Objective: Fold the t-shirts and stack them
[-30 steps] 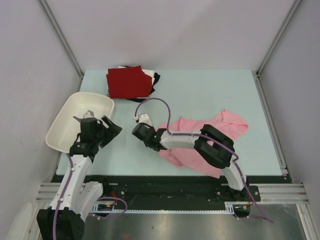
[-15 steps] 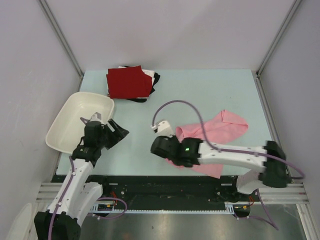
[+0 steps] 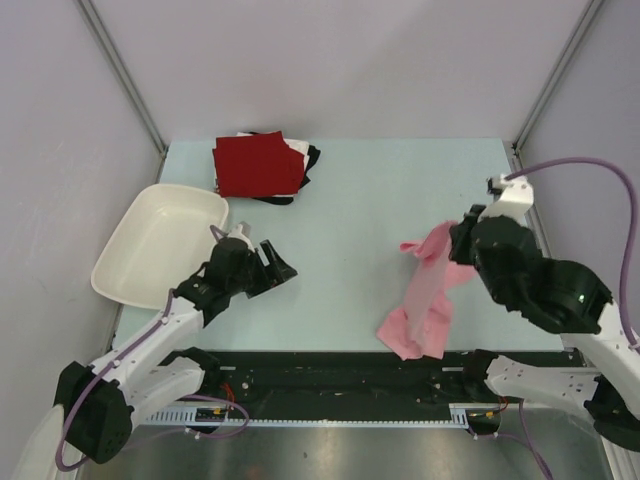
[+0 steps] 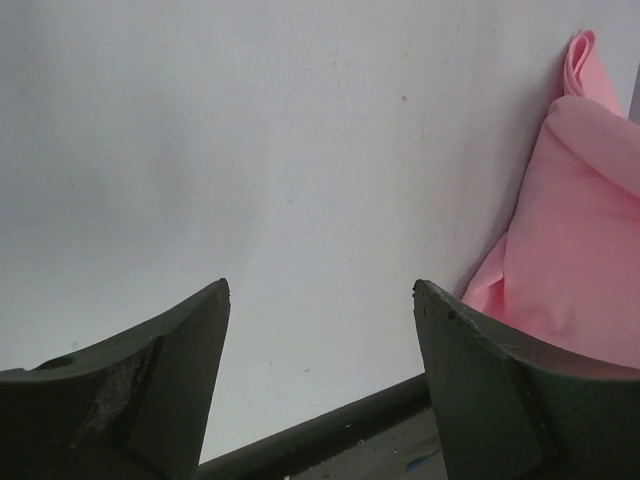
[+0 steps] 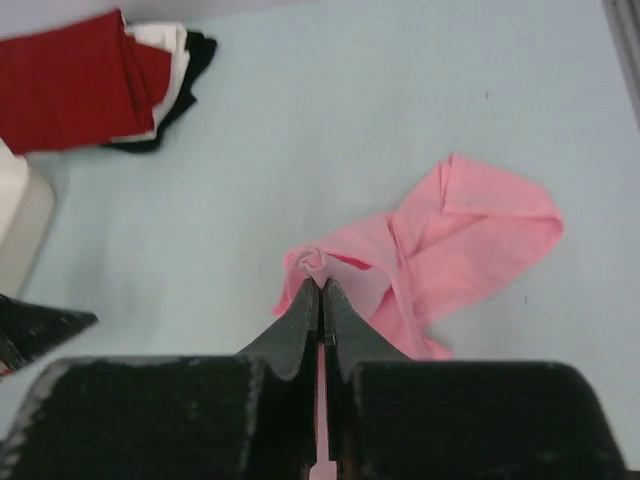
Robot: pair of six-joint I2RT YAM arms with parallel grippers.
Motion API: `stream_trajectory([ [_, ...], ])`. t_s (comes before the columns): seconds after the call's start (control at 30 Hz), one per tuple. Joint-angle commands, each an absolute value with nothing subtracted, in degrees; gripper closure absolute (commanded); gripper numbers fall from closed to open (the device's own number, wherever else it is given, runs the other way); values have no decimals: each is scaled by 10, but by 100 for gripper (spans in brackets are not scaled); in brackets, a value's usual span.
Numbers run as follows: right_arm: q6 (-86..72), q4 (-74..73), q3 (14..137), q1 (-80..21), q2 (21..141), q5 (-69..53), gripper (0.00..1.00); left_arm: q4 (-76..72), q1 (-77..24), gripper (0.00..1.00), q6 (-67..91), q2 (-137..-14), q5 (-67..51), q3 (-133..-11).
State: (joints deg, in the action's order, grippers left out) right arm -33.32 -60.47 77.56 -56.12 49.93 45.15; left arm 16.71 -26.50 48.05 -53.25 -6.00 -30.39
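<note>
My right gripper (image 3: pixel 453 246) is shut on a bunched fold of the light pink t-shirt (image 3: pixel 424 298) and holds it up at the right of the table. The cloth hangs down to the near edge. In the right wrist view the closed fingertips (image 5: pixel 320 287) pinch a small roll of pink cloth, and the rest of the t-shirt (image 5: pixel 470 240) lies crumpled on the table below. My left gripper (image 3: pixel 278 267) is open and empty, low over the table's left middle; between its fingers (image 4: pixel 320 292) is bare table, with the pink t-shirt (image 4: pixel 580 250) off to its right. A folded dark red t-shirt (image 3: pixel 255 165) tops white (image 3: pixel 298 149) and black (image 3: pixel 312 157) ones at the back left.
A white plastic tub (image 3: pixel 125 262) stands at the table's left edge, beside my left arm. The black front rail (image 3: pixel 340 365) runs along the near edge. Grey walls close in the left, back and right sides.
My right arm has swung from the table's middle to the right and risen, pulling the pink t-shirt up and rightward. My left gripper has moved right, away from the tub, still open.
</note>
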Motion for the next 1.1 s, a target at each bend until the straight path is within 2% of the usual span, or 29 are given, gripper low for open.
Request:
stream_trajectory([
  [0.0,-198,-474,908,-468,591,359,100,126,-279,21,501,-545,-39,-339],
  [0.03,-178,-464,946,-426,621,306,100,127,-280,21,501,-546,-36,-340],
  [0.17,-177,-417,1119,-365,749,147,100,135,-280,21,501,-542,-26,-339],
  [0.27,-199,-455,1336,-359,887,15,100,143,-280,21,500,-535,-18,-338],
  [0.3,-205,-472,1466,-362,960,-21,100,147,-280,21,499,-534,-15,-339],
  [0.33,-211,-488,1536,-369,999,-84,100,150,-280,21,499,-531,-12,-339],
  [0.4,-237,-504,1606,-388,1035,-139,100,157,-280,21,497,-526,-9,-343],
  [0.5,-213,-482,1510,-443,980,-148,100,166,-280,20,490,-519,-2,-345],
  [0.63,-184,-514,1281,-527,858,-42,100,171,-280,20,484,-518,-2,-346],
  [0.87,-296,-603,948,-572,602,40,100,162,-280,20,484,-520,-4,-360],
  [0.9,-312,-617,924,-574,555,66,100,161,-280,20,484,-528,-4,-365],
  [1.07,-387,-697,799,-581,472,88,100,132,-280,20,483,-573,-18,-402],
])
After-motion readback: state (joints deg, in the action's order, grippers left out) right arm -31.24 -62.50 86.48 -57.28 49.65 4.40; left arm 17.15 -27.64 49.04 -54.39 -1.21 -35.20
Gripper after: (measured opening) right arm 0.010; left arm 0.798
